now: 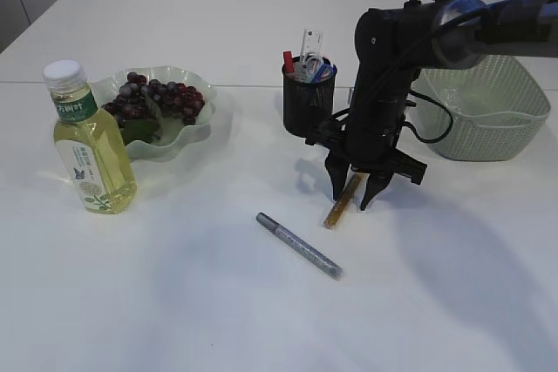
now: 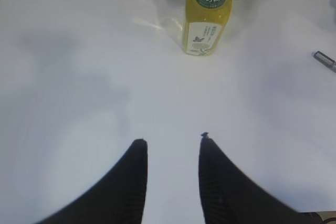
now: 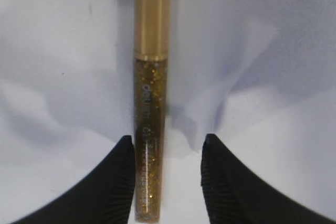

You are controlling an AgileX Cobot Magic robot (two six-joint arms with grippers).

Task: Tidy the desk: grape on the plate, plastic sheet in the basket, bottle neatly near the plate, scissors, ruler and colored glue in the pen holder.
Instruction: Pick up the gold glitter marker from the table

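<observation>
A gold glitter colored glue [image 3: 151,103] lies on the white table, and my right gripper [image 3: 167,140] stands open astride its lower end. The left finger touches the tube; the right finger stands apart from it. From outside, that gripper [image 1: 352,201] points down over the gold glue [image 1: 343,201]. A silver glue [image 1: 299,246] lies nearer the front. Scissors [image 1: 323,70] and ruler [image 1: 311,43] stand in the black pen holder [image 1: 308,93]. Grapes [image 1: 157,98] rest on the green plate [image 1: 196,135], with the bottle [image 1: 90,141] upright beside it. My left gripper [image 2: 172,140] is open and empty. I cannot make out the plastic sheet.
The pale green basket [image 1: 488,119] stands at the right, behind my right arm. In the left wrist view the bottle [image 2: 206,17] stands ahead and the silver glue [image 2: 325,60] shows at the right edge. The left arm is outside the exterior view.
</observation>
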